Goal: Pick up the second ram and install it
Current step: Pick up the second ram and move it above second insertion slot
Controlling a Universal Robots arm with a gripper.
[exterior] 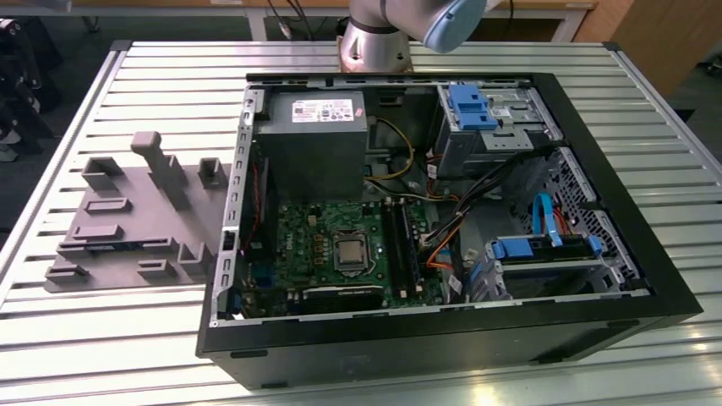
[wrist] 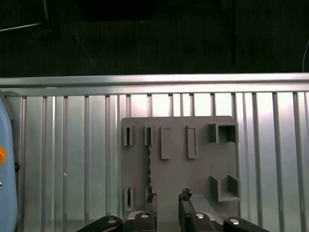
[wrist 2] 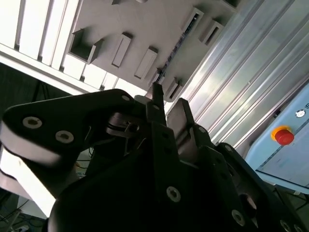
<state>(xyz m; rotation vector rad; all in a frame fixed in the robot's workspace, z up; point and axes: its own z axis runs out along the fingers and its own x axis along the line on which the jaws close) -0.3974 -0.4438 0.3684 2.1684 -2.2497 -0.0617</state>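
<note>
The second ram [wrist: 148,166] stands on its edge in a slot of the grey fixture [wrist: 203,159], seen as a thin dark strip. In the second wrist view the second ram [wrist 2: 175,50] is a dark line across the fixture [wrist 2: 145,24]. In the exterior view the second ram [exterior: 118,245] is a bluish strip low on the fixture [exterior: 135,211], at the exterior view's left of the case. My gripper [wrist: 168,203] hangs above the fixture, open, with nothing between its fingers and the stick well below the fingertips [wrist: 152,199]. The gripper [wrist 2: 169,104] points at the fixture in the second wrist view too.
An open black computer case [exterior: 665,288] lies on the slatted metal table [exterior: 147,85]. It holds a green motherboard [exterior: 304,237] with dark memory slots [exterior: 401,241], a power supply [exterior: 316,135] and light-blue drive brackets [exterior: 468,106]. A box with a red button [wrist 2: 283,135] stands beside the table.
</note>
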